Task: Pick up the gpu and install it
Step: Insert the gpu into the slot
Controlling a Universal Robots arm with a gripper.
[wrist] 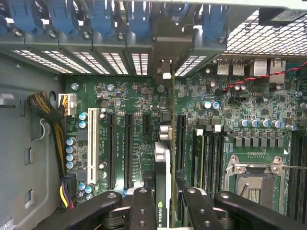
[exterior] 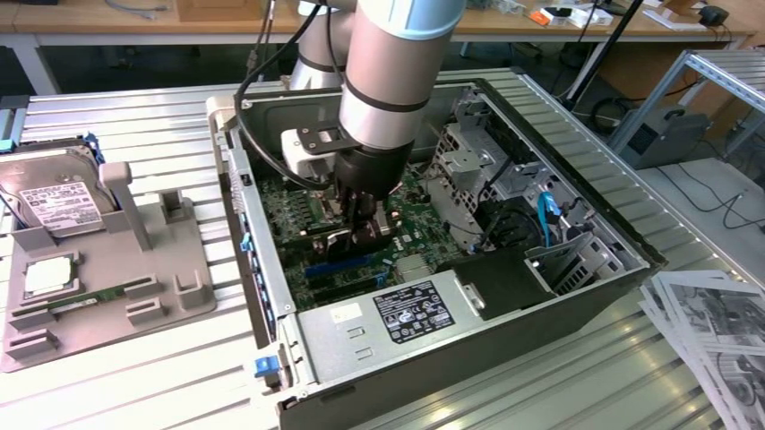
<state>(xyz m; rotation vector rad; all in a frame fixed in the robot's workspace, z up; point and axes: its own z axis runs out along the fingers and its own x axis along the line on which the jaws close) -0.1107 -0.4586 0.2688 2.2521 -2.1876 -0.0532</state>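
gripper: partly closed, clamping gpu edge-on | above motherboard slots | hard drive at gripper's 9 o'clock, exterior view

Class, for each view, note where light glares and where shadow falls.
Exterior view: glare streaks the slatted table; the motherboard beneath the arm sits in shade. Wrist view: the vent grille glows bright, the case wall lies dim, the white edge of the gpu catches light.

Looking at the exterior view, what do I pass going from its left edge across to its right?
hard drive → PC case → papers
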